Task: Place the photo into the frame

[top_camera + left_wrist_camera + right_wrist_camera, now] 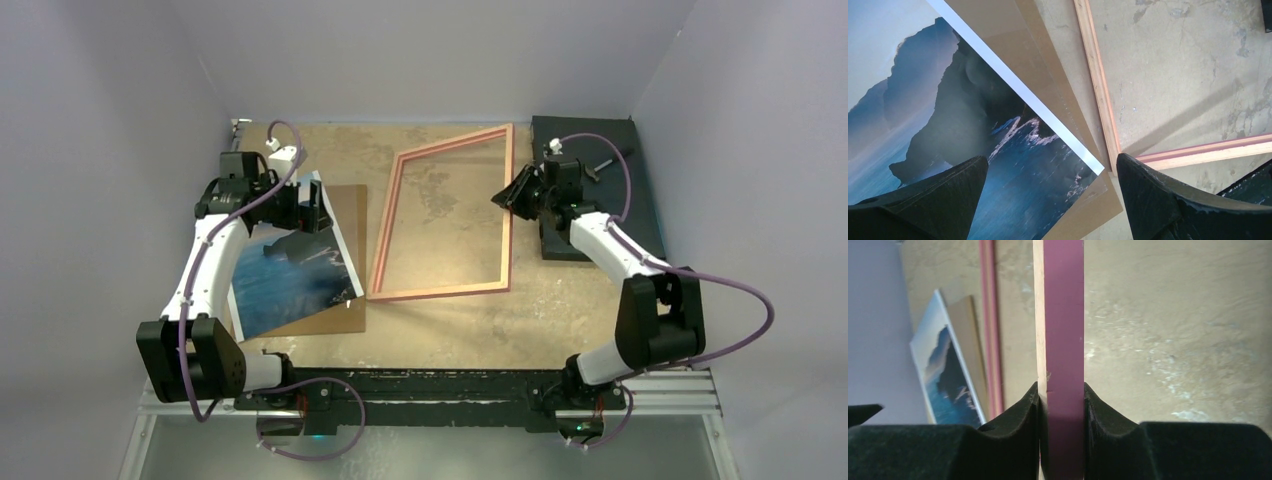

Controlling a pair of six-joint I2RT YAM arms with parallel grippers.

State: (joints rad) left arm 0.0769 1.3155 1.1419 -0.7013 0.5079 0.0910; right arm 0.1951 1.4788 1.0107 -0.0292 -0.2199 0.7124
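We saw the left arm reach out over the photo point(290, 270), with the left claw point(1050, 159) spread wide and holding nothing. The right arm bent in from the side, and the right claw point(1060, 390) pinched the right rim of the frame point(440, 292) tight.

We counted two arms, one photo, one frame, one brown board point(350, 215) and one black pad point(590, 150). The photo lay on the board at the left of the worktop point(450, 340), just beside the frame in the middle. The left arm hid part of the photo. The pad lay far right.
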